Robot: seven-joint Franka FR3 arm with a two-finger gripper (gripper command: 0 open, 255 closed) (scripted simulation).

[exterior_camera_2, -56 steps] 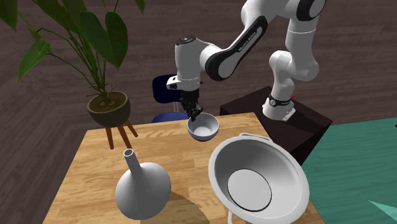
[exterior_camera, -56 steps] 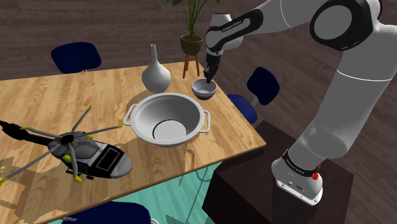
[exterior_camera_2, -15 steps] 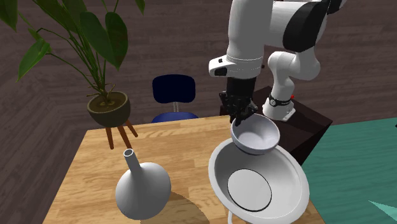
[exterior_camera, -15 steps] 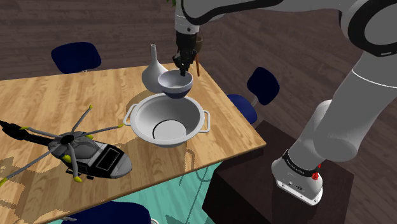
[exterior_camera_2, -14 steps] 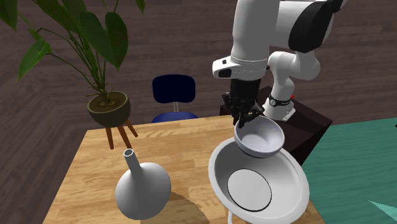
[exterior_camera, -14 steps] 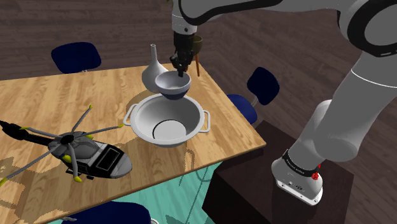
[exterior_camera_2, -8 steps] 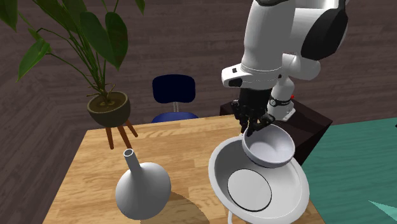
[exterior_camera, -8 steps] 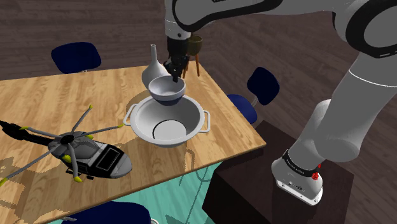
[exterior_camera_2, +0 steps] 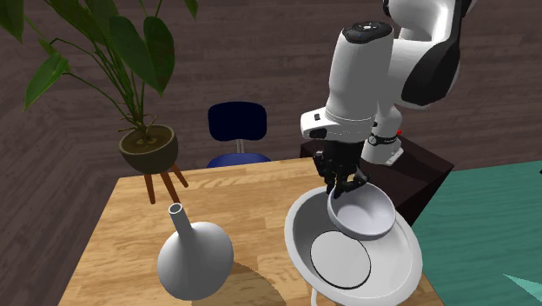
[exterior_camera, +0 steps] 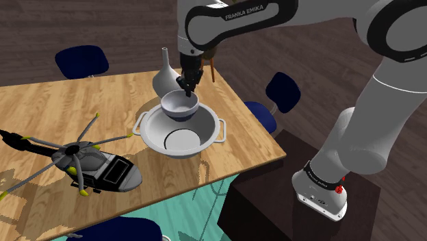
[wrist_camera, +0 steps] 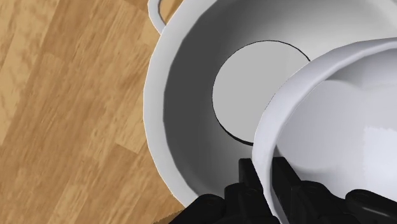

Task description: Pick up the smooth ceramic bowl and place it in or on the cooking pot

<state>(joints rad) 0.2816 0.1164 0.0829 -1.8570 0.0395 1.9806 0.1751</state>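
I see the tool point(exterior_camera: 186, 82) closed on the rim of the bowl point(exterior_camera: 179, 105), and in the wrist view the white rim runs between the two black fingers point(wrist_camera: 252, 173), one inside the bowl point(wrist_camera: 331, 121) and one outside. The bowl hangs tilted from that grip over the mouth of the pot point(exterior_camera: 161, 128), towards the side nearest the vase point(exterior_camera: 163, 80) in the shoulder view. From the second exterior view the bowl point(exterior_camera_2: 365, 213) sits low against the pot point(exterior_camera_2: 300, 228), under the tool point(exterior_camera_2: 341, 187), and I cannot tell whether the two touch. The wrist view looks past the bowl into the pot point(wrist_camera: 178, 108), down to its flat round bottom, with one handle at the far rim. The pot stands on the wooden surface point(exterior_camera: 68, 109) close to the edge by the stand point(exterior_camera: 274, 198). A toy helicopter point(exterior_camera: 89, 164) lies well apart from the pot, on the shoulder view's left. The vase point(exterior_camera_2: 195, 256) stands upright just beside the pot.
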